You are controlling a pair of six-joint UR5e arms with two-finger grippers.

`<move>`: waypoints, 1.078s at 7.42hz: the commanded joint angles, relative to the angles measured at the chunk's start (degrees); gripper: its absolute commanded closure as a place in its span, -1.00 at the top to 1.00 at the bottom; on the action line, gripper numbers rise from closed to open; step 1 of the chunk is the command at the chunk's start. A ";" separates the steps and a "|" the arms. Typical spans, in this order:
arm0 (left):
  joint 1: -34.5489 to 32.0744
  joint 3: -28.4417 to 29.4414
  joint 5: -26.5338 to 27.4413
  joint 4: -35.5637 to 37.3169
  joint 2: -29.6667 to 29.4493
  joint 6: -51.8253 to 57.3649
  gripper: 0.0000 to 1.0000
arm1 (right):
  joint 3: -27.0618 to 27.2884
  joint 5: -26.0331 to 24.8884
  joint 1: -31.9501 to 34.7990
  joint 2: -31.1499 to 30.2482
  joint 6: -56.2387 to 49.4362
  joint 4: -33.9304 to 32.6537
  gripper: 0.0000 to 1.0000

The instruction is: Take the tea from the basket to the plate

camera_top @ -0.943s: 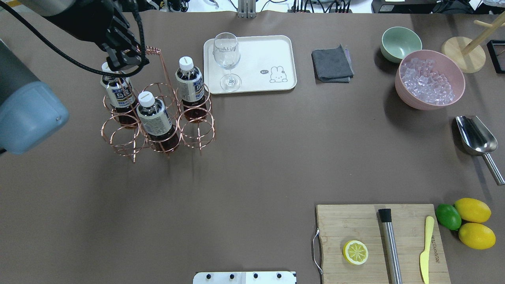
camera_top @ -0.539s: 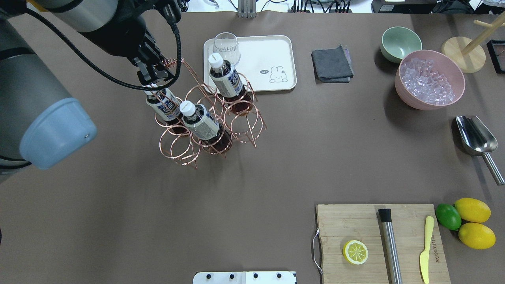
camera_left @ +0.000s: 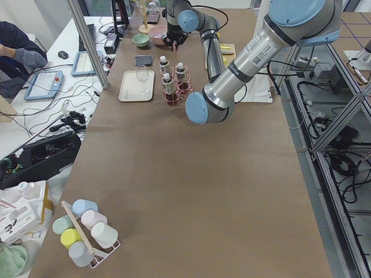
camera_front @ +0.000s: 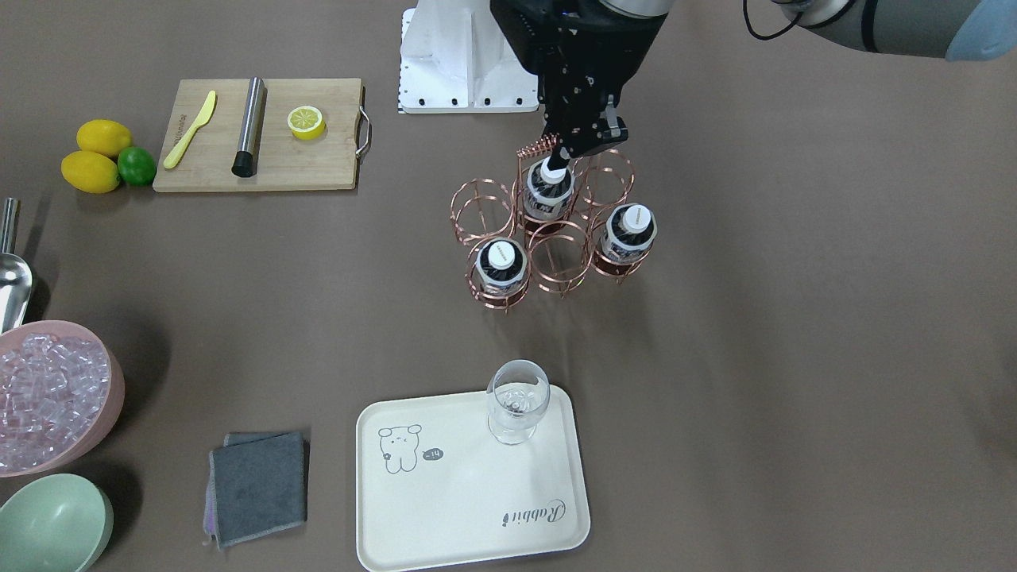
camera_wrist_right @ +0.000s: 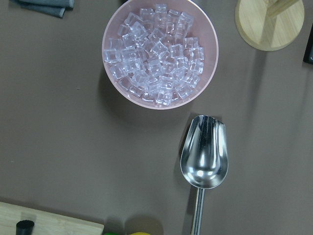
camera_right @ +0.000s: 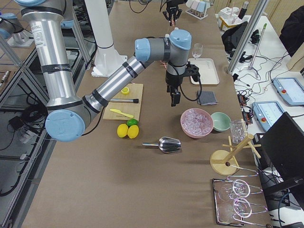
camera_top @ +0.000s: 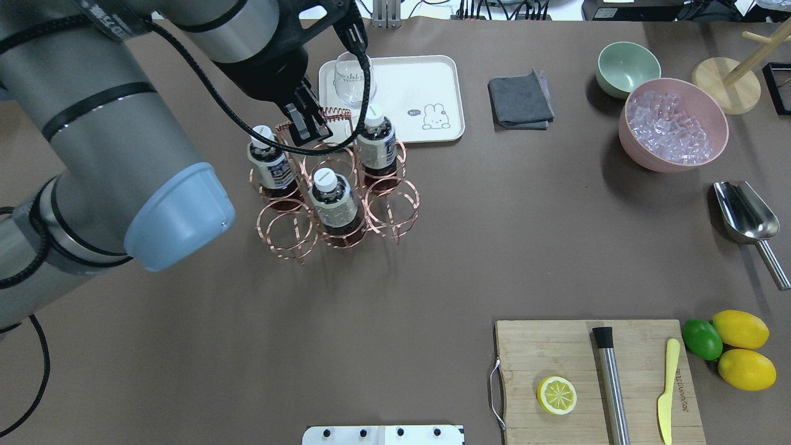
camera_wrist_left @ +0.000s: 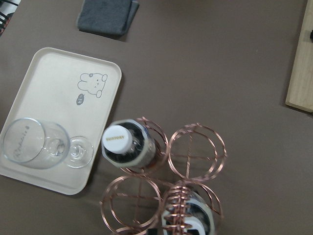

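Note:
Three tea bottles stand in a copper wire basket [camera_top: 393, 204]: one at the left [camera_top: 270, 164], one in front [camera_top: 332, 198] and one nearest the tray [camera_top: 376, 145]. My left gripper [camera_top: 307, 127] is shut on the basket's coiled handle [camera_top: 337, 114], above the bottles; it also shows in the front-facing view [camera_front: 586, 141]. The cream plate [camera_top: 426, 80] with the bear drawing lies just beyond the basket and holds a wine glass [camera_top: 353, 77]. My right gripper [camera_right: 174, 97] hangs over the ice bowl and shows only in the right side view, and it is open.
A grey cloth [camera_top: 520, 100], a mint-green bowl [camera_top: 627, 67] and a pink bowl of ice [camera_top: 673, 123] lie right of the plate. A metal scoop [camera_top: 744, 213] is at the right edge. A cutting board [camera_top: 596, 383] with a lemon half, a muddler and a knife is front right, beside lemons and a lime.
My left arm has carried the basket with its three bottles to the right, from the table's left side to beside the plate. The basket tilted on the way and now hangs upright.

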 commanded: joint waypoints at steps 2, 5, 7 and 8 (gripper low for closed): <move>3.81 0.06 2.78 -0.09 -2.10 -4.30 -1.00 | -1.46 2.02 -0.33 4.07 0.77 -1.84 0.99; 4.25 -0.21 2.34 0.00 -2.80 -4.65 -1.00 | -2.35 3.95 -1.90 8.82 11.46 -1.75 0.99; 6.27 -0.99 2.87 -0.17 -2.72 -3.95 -1.00 | -2.44 4.04 -4.89 11.63 18.76 -1.58 0.99; 6.71 -1.52 2.69 -0.26 -2.72 -3.69 -1.00 | -2.17 4.74 -6.21 12.08 22.71 -1.23 0.99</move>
